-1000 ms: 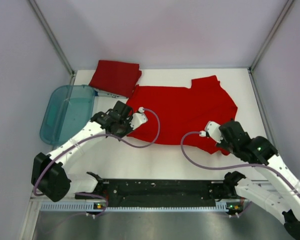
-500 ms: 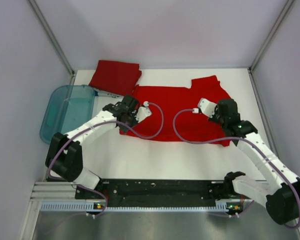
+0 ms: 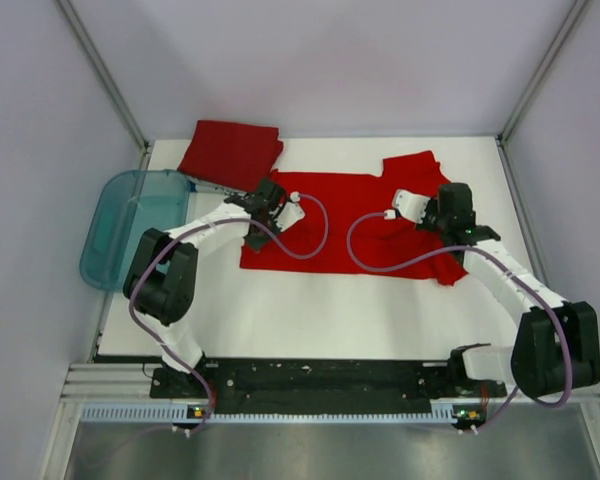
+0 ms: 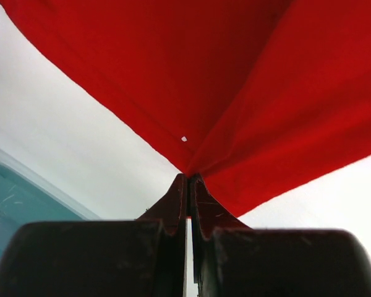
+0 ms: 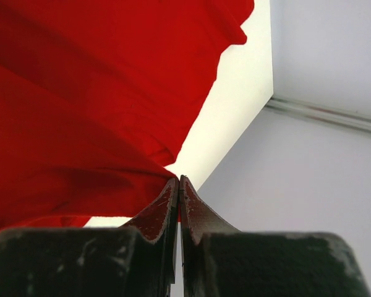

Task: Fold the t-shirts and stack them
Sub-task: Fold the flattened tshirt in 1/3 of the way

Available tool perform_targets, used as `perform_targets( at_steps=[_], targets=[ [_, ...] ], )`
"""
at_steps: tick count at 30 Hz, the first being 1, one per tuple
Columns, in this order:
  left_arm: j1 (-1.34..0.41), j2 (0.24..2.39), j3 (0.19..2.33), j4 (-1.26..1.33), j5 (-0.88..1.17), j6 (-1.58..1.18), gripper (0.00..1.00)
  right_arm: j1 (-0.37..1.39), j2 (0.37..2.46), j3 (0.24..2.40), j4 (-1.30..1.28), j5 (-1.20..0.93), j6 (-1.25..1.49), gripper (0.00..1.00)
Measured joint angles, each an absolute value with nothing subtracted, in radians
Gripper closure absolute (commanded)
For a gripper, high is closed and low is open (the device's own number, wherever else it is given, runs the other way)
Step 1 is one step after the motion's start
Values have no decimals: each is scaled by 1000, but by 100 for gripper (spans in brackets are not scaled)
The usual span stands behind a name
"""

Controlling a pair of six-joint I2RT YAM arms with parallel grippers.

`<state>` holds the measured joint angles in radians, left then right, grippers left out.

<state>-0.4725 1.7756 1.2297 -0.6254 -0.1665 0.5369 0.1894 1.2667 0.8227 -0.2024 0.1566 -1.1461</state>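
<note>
A red t-shirt [image 3: 355, 220] lies across the middle of the white table, its near edge lifted and carried back over itself. My left gripper [image 3: 268, 192] is shut on the cloth at the shirt's left side; in the left wrist view the fabric [image 4: 235, 80] fans out from the pinched tips [image 4: 188, 179]. My right gripper [image 3: 450, 200] is shut on the cloth at the shirt's right side, with red fabric [image 5: 80, 111] drawn into its tips [image 5: 178, 181]. A second t-shirt [image 3: 232, 153], folded, sits at the back left corner.
A translucent teal tub [image 3: 135, 226] hangs over the table's left edge, also seen low in the left wrist view [image 4: 18, 198]. Grey booth walls [image 3: 330, 60] close in the table at the back and sides. Purple cables [image 3: 315, 235] loop over the shirt.
Both grippers have carried the shirt's near edge away from the arm bases toward the back of the table, so the shirt now covers a shorter strip.
</note>
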Motion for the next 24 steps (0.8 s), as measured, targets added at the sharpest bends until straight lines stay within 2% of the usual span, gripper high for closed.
perform_targets(
  at_steps=[6,7,10,12,16,19,24],
  targets=[
    [-458,1793,1247,-614,-189,537,99,187,1297,823,-187,137,-1183,100],
    [-458,1794,1250,-609,-193,537,93,187,1301,823,-186,136,-1186,100],
    [-459,1805,1257,-598,-208,532,48,187,1308,823,-184,132,-1194,100],
    [-459,1819,1258,-580,-242,519,39,187,1310,823,-180,128,-1196,100],
    [-451,1836,1259,-544,-343,498,37,187,1311,823,-178,117,-1198,100],
    [-442,1810,1258,-525,-371,496,41,187,1321,827,-172,109,-1198,100],
    [-434,1628,1182,-510,-236,518,47,185,1404,876,-164,98,-1209,100]
  ],
)
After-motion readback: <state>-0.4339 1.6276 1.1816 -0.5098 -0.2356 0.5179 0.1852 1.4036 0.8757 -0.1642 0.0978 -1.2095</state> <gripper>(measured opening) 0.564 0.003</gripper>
